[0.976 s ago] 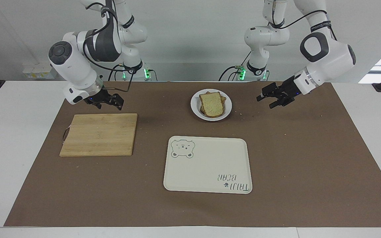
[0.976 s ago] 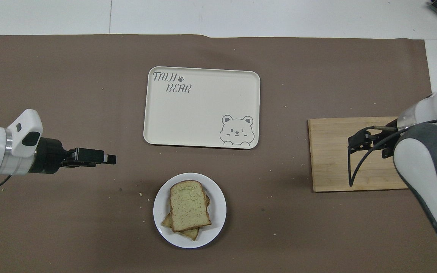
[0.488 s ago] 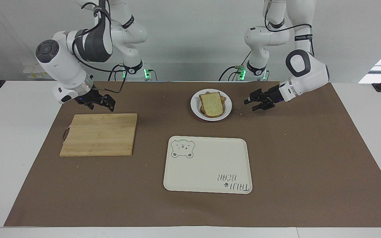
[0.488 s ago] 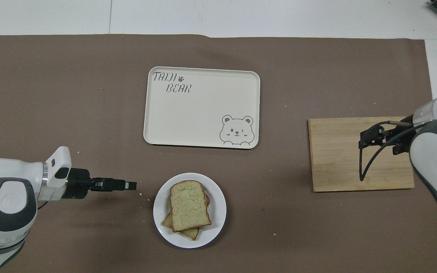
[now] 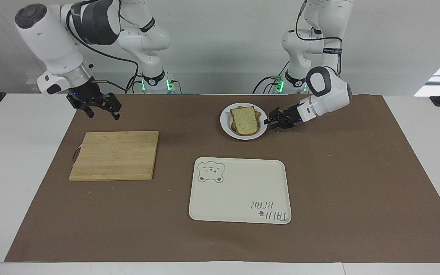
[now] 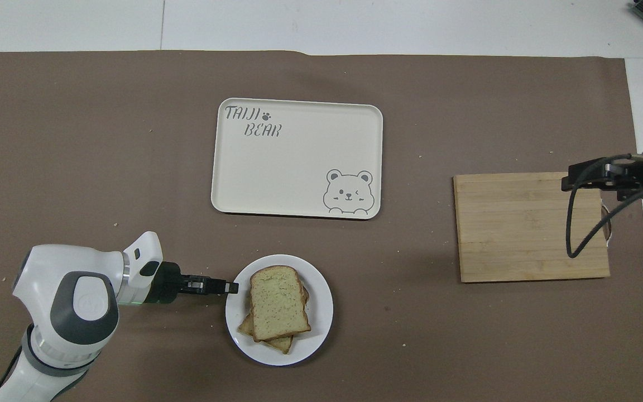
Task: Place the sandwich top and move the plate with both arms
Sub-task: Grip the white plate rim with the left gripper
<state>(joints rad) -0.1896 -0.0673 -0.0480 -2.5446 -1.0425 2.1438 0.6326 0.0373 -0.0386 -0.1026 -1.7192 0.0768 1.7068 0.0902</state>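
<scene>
The small white plate (image 5: pixel 243 136) (image 6: pixel 321 312) sits on the brown mat close to the robots. The sandwich top (image 5: pixel 245 120) (image 6: pixel 278 304), a pale speckled slice with a brown crust, lies on a stack of bread on that plate. Edges of lower slices stick out beneath it. My left gripper (image 5: pixel 269 121) (image 6: pixel 232 288) is low at the plate's rim on the left arm's side, slanting down toward the table. My right gripper (image 5: pixel 101 108) (image 6: pixel 570 181) hangs open and empty in the air by the cutting board, at the right arm's end.
A wooden cutting board (image 5: pixel 115 154) (image 6: pixel 528 229) lies bare toward the right arm's end. A cream rectangular tray with a bear print (image 5: pixel 239 191) (image 6: pixel 299 162) lies farther from the robots than the plate. Crumbs dot the mat (image 5: pixel 357 172).
My left gripper came down and slid in to the plate's rim. My right arm rose and drew away from the cutting board toward its own end of the table.
</scene>
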